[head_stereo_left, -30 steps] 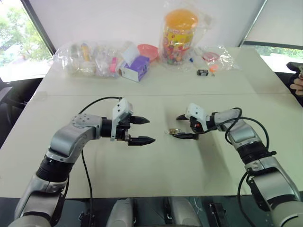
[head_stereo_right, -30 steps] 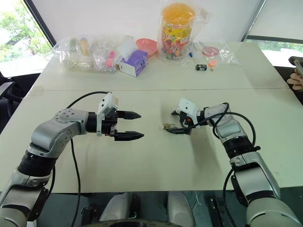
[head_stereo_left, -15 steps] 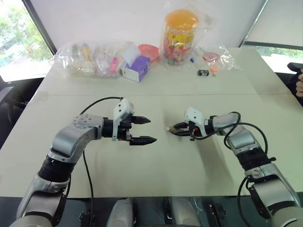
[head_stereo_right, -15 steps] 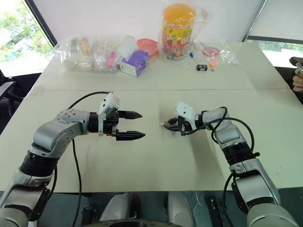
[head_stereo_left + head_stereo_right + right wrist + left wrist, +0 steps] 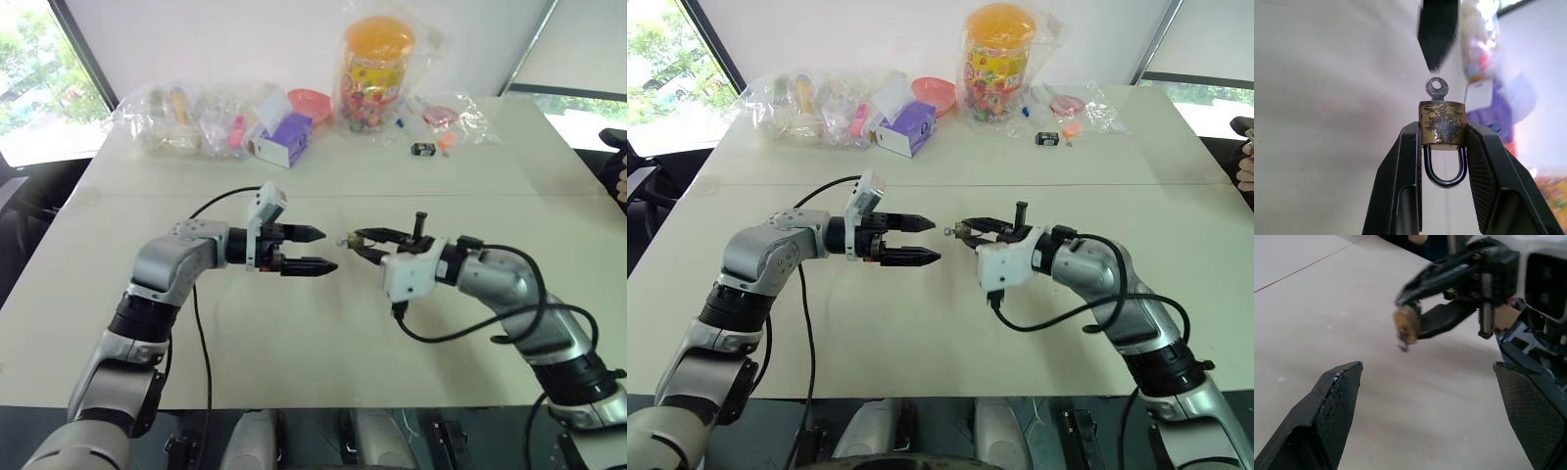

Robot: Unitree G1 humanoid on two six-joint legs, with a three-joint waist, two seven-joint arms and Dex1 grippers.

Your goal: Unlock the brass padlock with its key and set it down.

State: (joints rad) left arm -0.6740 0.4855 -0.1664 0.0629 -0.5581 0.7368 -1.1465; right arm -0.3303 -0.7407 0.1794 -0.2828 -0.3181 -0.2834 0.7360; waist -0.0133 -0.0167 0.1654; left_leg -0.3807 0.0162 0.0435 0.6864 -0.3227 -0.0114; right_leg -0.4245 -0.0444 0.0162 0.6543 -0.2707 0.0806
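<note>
Above the middle of a pale table [image 5: 294, 382], the right gripper [image 5: 1442, 134] pinches the brass padlock [image 5: 1442, 128] by its body between two black fingers [image 5: 1405, 171], clear of the tabletop. The silvery shackle [image 5: 1444, 169] loops back between the fingers toward the wrist, and the key [image 5: 1436, 89] stands in the keyhole, its round bow pointing away from the gripper. In the head view the lock hangs at about 9 o'clock from the right wrist, facing the left gripper [image 5: 315, 251]. That gripper sits level just beside it, its fingers spread wide and holding nothing, the padlock near but apart from its tips. At 12 o'clock along the table's far edge lie clear plastic bags [image 5: 186, 117], a purple box [image 5: 284, 137], a pink bowl [image 5: 310, 101] and an orange-lidded jar [image 5: 377, 69].
</note>
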